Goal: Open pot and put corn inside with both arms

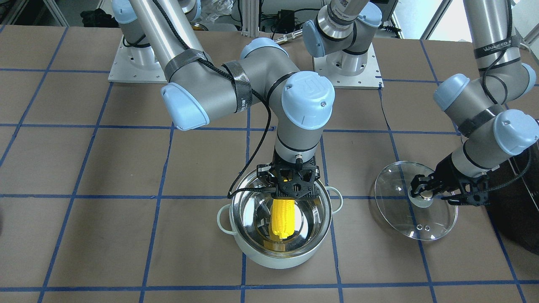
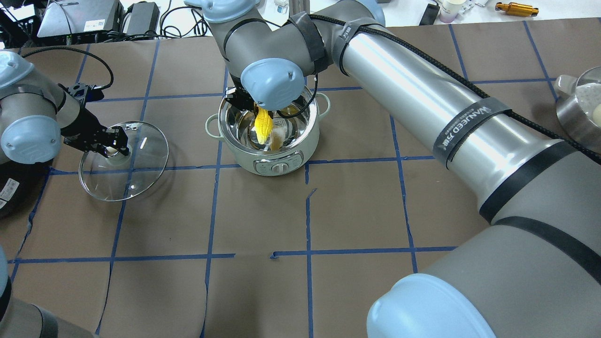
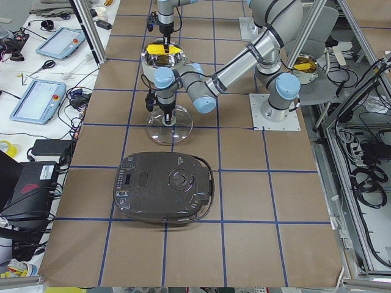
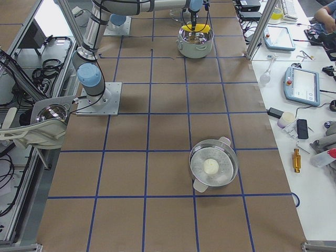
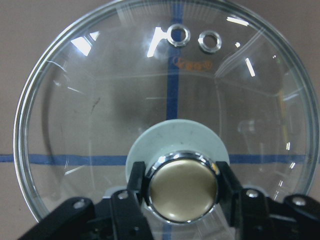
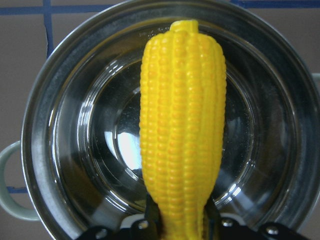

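Corn (image 6: 182, 125) pinched by right end effector (image 6: 181, 222) hides some floor of pot (image 6: 45, 125); left end effector (image 5: 180, 186) clamps lid knob (image 5: 180, 195).

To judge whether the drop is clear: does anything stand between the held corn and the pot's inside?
Nothing visible does. The right gripper holds the corn over the open pot; the lid is aside in the left gripper.

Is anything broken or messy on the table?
Nothing is spilled or broken. The glass lid is off the pot, but the left hand grips its knob. The right hand holds the corn, pointing down into the open pot. Only some blue tape lines have small gaps.
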